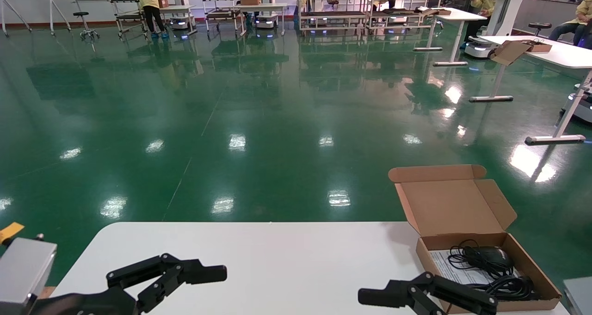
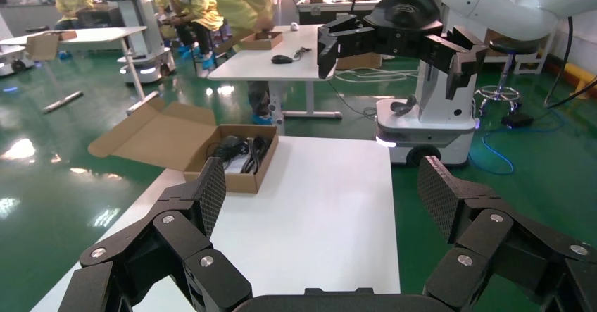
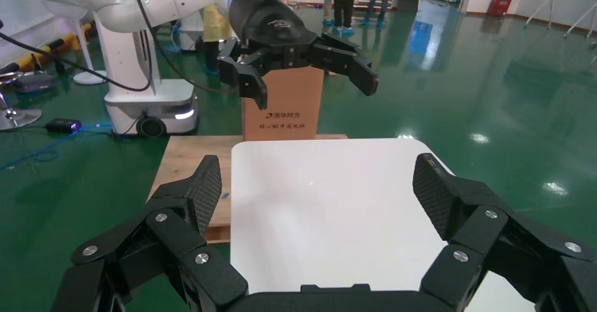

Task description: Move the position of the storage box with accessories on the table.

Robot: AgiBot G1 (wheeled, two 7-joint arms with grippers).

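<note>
The brown cardboard storage box (image 1: 488,264) is seen lid-up on the table (image 1: 277,259), mouse (image 1: 492,256) and cables (image 1: 504,285) inside; left gripper (image 1: 185,278) and right gripper (image 1: 407,299) are held wide apart, empty

The storage box (image 1: 490,268) sits on the surface (image 1: 277,259) at its right end, near the far edge, its lid (image 1: 455,204) hinged back on the far side; inside lie the leaflet (image 1: 451,266) toward the left, the mouse (image 1: 492,257) behind the cables (image 1: 506,285); the right gripper (image 1: 428,296) hangs over the near edge just left of the box; the left gripper (image 1: 169,275) is over the left end, well apart.
</note>
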